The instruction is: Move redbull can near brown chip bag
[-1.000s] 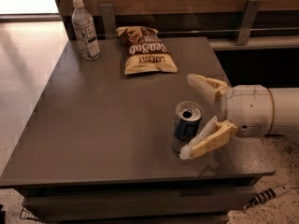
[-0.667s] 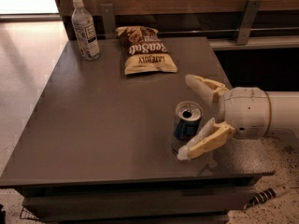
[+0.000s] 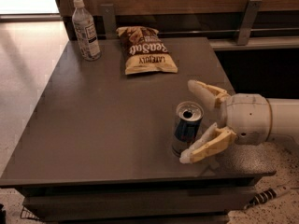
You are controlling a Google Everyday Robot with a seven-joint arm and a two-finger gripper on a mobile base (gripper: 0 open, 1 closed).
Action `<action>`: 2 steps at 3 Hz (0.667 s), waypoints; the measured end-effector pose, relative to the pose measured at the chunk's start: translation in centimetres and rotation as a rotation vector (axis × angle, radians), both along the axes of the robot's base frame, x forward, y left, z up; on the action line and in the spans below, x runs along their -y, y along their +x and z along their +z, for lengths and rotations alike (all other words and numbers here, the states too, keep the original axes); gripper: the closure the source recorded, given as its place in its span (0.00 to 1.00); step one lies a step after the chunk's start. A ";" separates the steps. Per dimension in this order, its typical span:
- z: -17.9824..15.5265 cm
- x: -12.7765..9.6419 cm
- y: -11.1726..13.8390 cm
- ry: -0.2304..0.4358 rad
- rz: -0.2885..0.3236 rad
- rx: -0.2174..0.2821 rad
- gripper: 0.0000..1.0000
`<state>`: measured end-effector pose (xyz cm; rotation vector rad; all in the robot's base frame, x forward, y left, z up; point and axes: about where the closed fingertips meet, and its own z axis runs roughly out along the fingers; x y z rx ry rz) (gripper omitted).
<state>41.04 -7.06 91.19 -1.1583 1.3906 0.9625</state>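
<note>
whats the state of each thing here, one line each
redbull can: upright, standing on the table near its front right
brown chip bag: lying flat at the back of the table
clear bottle: upright, white cap on, back left corner
gripper: open, one finger on each side of the redbull can

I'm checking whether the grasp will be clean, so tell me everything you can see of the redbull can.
The redbull can is a slim metal drink can, blue and silver with a red mark, its silver top showing a dark opening. It stands upright near the front right corner of the table, well apart from the brown chip bag. The gripper is open, one finger on each side of the can; contact cannot be told.
</note>
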 end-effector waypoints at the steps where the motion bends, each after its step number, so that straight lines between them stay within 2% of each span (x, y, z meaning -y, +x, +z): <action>1: -2.0 0.5 -0.6 0.045 -0.010 -0.027 0.02; 2: -1.7 0.2 -0.6 0.040 -0.005 -0.023 0.25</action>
